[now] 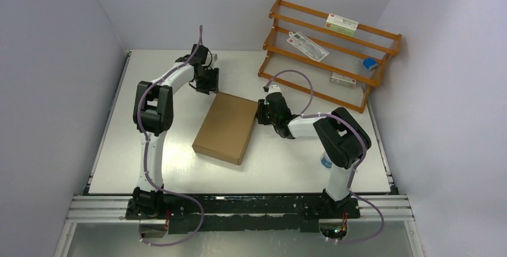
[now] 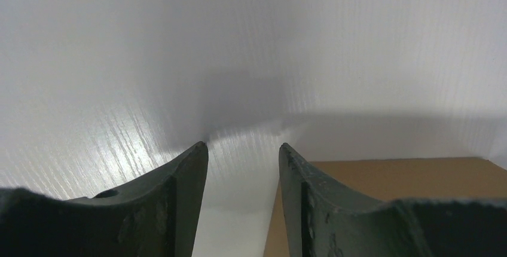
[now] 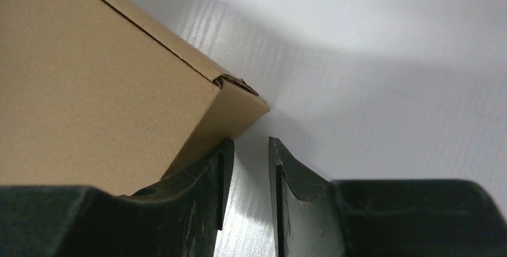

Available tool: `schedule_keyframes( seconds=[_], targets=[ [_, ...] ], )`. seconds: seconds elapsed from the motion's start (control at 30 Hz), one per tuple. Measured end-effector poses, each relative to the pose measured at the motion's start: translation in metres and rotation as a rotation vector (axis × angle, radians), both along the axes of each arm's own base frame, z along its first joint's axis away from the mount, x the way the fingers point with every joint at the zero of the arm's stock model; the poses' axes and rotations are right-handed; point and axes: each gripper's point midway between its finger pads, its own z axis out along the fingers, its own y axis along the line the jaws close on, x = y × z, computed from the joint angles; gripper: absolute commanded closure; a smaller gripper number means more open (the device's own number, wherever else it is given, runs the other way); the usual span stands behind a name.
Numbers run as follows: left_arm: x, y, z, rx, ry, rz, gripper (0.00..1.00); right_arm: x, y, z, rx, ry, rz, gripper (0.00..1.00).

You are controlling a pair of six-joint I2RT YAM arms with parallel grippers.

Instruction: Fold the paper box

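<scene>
I am placing the left tool (image 1: 208, 87) and the right tool (image 3: 246, 142), both released and grasping nothing, beside the two far corners of the paper box (image 1: 226, 127), which is lying closed in the middle of the tabletop (image 1: 287, 161), I think for squaring its walls.

paper box (image 3: 89, 77) cropped left, carton (image 1: 341, 25) print unreadable

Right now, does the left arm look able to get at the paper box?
Probably yes. The left gripper hangs open just beside a corner of the paper box, and nothing stands between them. A short sideways move should bring it onto the cardboard.
</scene>
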Motion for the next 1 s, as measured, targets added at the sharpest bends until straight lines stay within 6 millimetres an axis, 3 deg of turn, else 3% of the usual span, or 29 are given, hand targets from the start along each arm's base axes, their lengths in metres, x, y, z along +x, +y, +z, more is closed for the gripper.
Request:
schedule_keyframes(
  seconds=[0.43, 0.7, 0.83, 0.87, 1.0],
  targets=[
    [0.012, 0.002, 0.002, 0.042, -0.076, -0.098, 0.45, -0.009, 0.014, 0.0, -0.049, -0.037, 0.248, 0.58],
    [0.013, -0.009, 0.002, 0.053, -0.072, -0.077, 0.41, -0.027, -0.006, 0.004, -0.124, 0.009, 0.161, 0.55],
    [0.018, -0.018, 0.003, 0.079, -0.066, -0.05, 0.37, -0.03, -0.022, 0.025, -0.129, -0.017, 0.07, 0.51],
    [0.021, -0.017, 0.003, 0.088, -0.068, -0.037, 0.31, -0.031, -0.026, 0.032, -0.123, -0.031, 0.049, 0.49],
    [0.022, -0.008, 0.007, 0.12, -0.068, 0.018, 0.22, -0.034, -0.039, 0.063, -0.106, -0.082, -0.018, 0.34]
  ],
)
